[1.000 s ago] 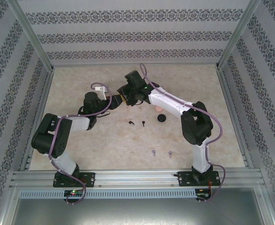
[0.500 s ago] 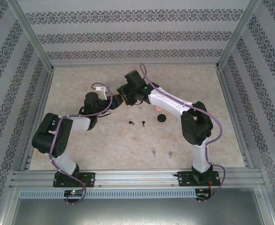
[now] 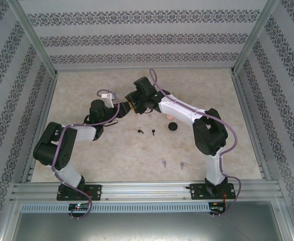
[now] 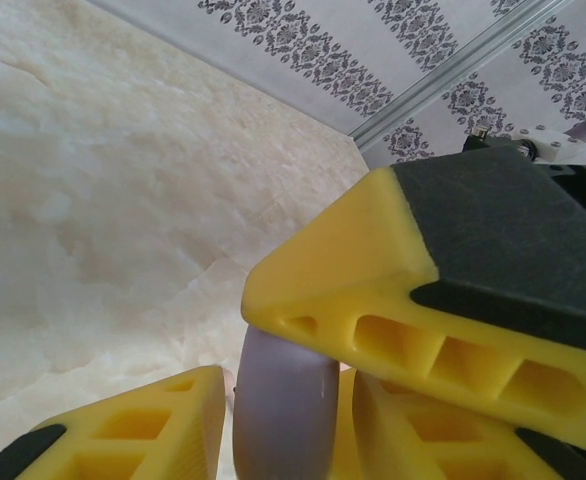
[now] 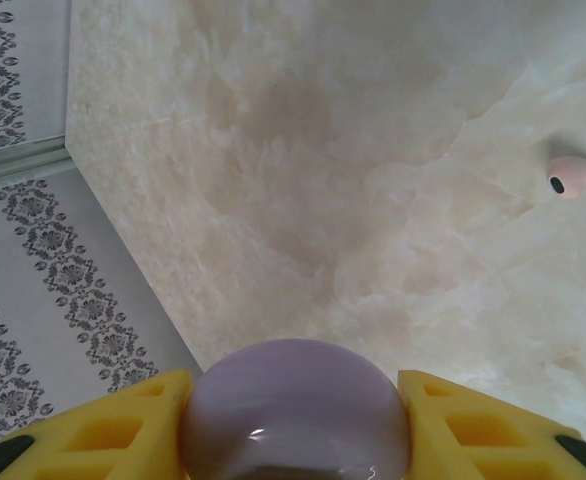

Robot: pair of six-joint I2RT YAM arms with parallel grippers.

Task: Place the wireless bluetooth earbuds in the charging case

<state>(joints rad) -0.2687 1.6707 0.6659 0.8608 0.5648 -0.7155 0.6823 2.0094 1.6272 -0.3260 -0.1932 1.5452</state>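
Note:
My right gripper (image 5: 293,385) is shut on a light purple round charging case (image 5: 295,420), its two yellow fingers pressing the case's sides. My left gripper (image 4: 288,388) straddles the same case (image 4: 283,430) edge-on, open, with a thin gap left at its left finger (image 4: 133,435). The two grippers meet at mid-table (image 3: 128,105). Loose earbuds lie on the table: a black pair (image 3: 146,132), a light purple pair (image 3: 172,163) and a pale pink pair (image 5: 578,178).
A pink case (image 3: 170,116) and a black case (image 3: 173,126) sit right of the grippers, beside the right forearm. Patterned walls and metal posts (image 3: 36,45) enclose the marbled table (image 3: 212,85). The right gripper's finger (image 4: 373,290) looms across the left wrist view.
The left jaws have narrowed around the purple case. Both arms have stayed almost still, and the earbuds on the table have not moved.

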